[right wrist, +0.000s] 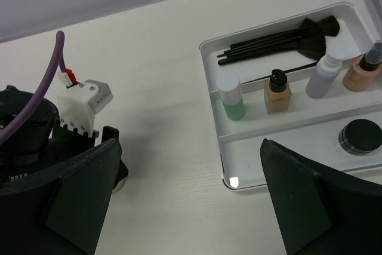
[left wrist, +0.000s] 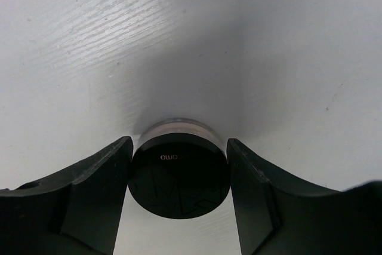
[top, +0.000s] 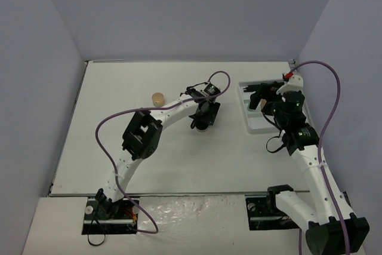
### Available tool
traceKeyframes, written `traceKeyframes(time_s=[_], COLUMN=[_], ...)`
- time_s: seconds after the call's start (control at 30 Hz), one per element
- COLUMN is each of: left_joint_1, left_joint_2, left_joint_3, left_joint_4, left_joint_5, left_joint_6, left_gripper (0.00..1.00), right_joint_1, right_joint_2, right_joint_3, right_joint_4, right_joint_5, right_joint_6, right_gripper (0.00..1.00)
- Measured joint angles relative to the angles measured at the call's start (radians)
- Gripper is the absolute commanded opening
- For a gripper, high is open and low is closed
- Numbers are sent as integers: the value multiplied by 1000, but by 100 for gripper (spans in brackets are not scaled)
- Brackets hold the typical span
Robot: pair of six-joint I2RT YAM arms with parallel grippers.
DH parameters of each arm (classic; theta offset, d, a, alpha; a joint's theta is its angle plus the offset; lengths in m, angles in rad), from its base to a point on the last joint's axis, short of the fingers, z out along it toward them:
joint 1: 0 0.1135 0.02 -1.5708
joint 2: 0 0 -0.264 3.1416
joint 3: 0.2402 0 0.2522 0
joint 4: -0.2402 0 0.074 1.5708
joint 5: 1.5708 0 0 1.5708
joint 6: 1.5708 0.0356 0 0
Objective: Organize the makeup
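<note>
My left gripper [top: 203, 120] [left wrist: 179, 144] is at the table's middle, its two fingers closed against the sides of a round black jar [left wrist: 179, 177] that rests on the table. A tan jar [top: 157, 98] stands alone to its far left. My right gripper [top: 261, 97] [right wrist: 188, 147] is wide open and empty, hovering over the left edge of the white tray [top: 253, 125] [right wrist: 298, 147]. The tray holds black brushes [right wrist: 280, 37], a green bottle [right wrist: 231, 103], a tan bottle [right wrist: 277, 94], a clear-grey bottle [right wrist: 325, 73], another tan bottle [right wrist: 364, 70] and a black jar [right wrist: 361, 137].
The left arm's wrist with its purple cable [right wrist: 48, 82] shows at the left of the right wrist view, close to the right gripper. White walls enclose the table on three sides [top: 59, 58].
</note>
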Motion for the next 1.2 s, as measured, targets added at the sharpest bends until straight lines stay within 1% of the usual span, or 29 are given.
traceKeyframes(time_s=[0.07,0.1,0.13,0.23,0.3,0.47,0.57,0.63,0.77,0.87,1.03,1.2], left_joint_1=[-1,-1,-1,-1,0,9,37,76,196,292,400,495], left_joint_2=[6,8,8,6,-4,-122,-270,-394,-678,-882,-1166,-1362], left_joint_3=[5,5,6,5,-3,-90,-199,-292,-478,-600,-784,-939], left_joint_4=[0,-1,-1,-3,-1,9,43,84,125,151,110,45], left_joint_5=[1,1,0,-6,-15,-57,-84,-105,-161,-214,-280,-339], left_joint_6=[1,2,2,2,1,-12,-28,-35,-38,-25,11,51], left_gripper=[71,79,83,89,91,93,93,94,97,97,97,97], right_joint_1=[4,6,9,25,42,113,177,238,354,420,481,489], right_joint_2=[13,19,26,47,61,108,150,195,310,413,576,719], right_joint_3=[0,0,1,5,11,44,65,82,98,113,136,191], right_joint_4=[-15,-23,-32,-49,-60,-64,-63,-60,-43,-31,0,32], right_joint_5=[-20,-28,-35,-54,-62,-71,-68,-61,-60,-53,-39,-18], right_joint_6=[-6,-10,-15,-29,-42,-78,-102,-118,-150,-166,-181,-181], right_gripper=[100,100,100,100,100,100,100,100,100,100,99,98])
